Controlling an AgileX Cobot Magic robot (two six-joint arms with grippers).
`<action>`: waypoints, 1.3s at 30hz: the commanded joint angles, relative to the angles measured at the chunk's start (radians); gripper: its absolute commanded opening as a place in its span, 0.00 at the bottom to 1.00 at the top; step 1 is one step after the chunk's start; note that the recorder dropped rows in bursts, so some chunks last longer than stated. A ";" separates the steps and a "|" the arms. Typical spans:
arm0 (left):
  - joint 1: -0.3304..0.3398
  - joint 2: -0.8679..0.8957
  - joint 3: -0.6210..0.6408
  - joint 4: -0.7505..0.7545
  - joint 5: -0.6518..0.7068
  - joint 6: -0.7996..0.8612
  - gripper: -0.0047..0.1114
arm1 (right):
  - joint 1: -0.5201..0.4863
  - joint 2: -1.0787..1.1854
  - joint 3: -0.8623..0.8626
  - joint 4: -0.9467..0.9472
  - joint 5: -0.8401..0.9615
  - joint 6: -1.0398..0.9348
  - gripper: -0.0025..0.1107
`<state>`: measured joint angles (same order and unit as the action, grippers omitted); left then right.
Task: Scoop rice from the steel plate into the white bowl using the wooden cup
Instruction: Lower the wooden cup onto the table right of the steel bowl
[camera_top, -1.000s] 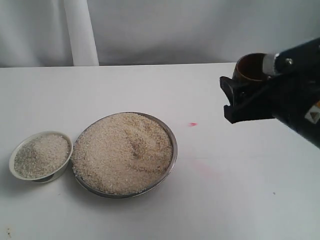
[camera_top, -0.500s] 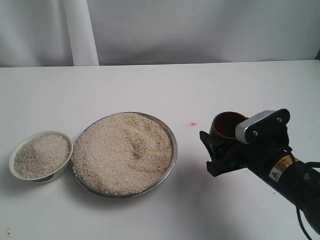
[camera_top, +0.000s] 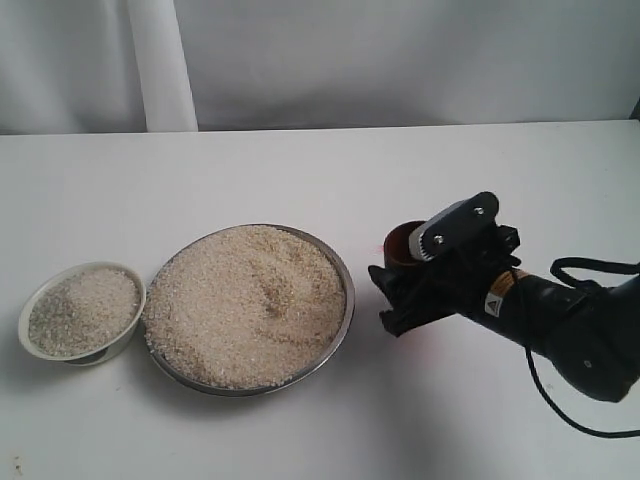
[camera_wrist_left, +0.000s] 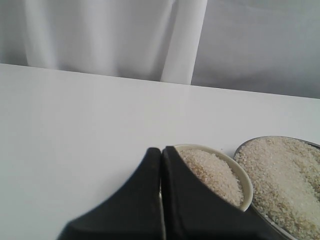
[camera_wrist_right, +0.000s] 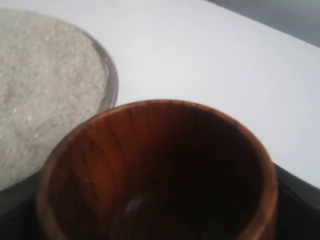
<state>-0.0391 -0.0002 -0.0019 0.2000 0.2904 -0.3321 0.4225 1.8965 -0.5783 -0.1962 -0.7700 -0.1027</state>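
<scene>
Exterior view | right hand (camera_top: 395, 288) low, angled toward steel plate (camera_top: 349, 290) | seemingly gripping empty wooden cup (camera_top: 403, 243)

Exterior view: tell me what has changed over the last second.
The right gripper, keeping its hold on the wooden cup, came down from the upper right and moved left; it is now just right of the steel plate. The plate, its rice and the white bowl stayed put.

Most of the wooden cup (camera_top: 403, 242) behind the right hand (camera_top: 390, 298), base unseen.
</scene>
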 joint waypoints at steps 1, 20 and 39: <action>-0.002 0.000 0.002 -0.001 -0.006 -0.004 0.04 | -0.014 -0.003 -0.017 -0.132 0.066 -0.057 0.02; -0.002 0.000 0.002 -0.001 -0.006 -0.004 0.04 | -0.283 0.189 -0.017 -0.628 -0.264 0.178 0.02; -0.002 0.000 0.002 -0.001 -0.006 -0.004 0.04 | -0.283 0.189 -0.017 -0.601 -0.255 0.271 0.66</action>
<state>-0.0391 -0.0002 -0.0019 0.2000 0.2904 -0.3321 0.1457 2.0875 -0.5920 -0.8018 -1.0332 0.1593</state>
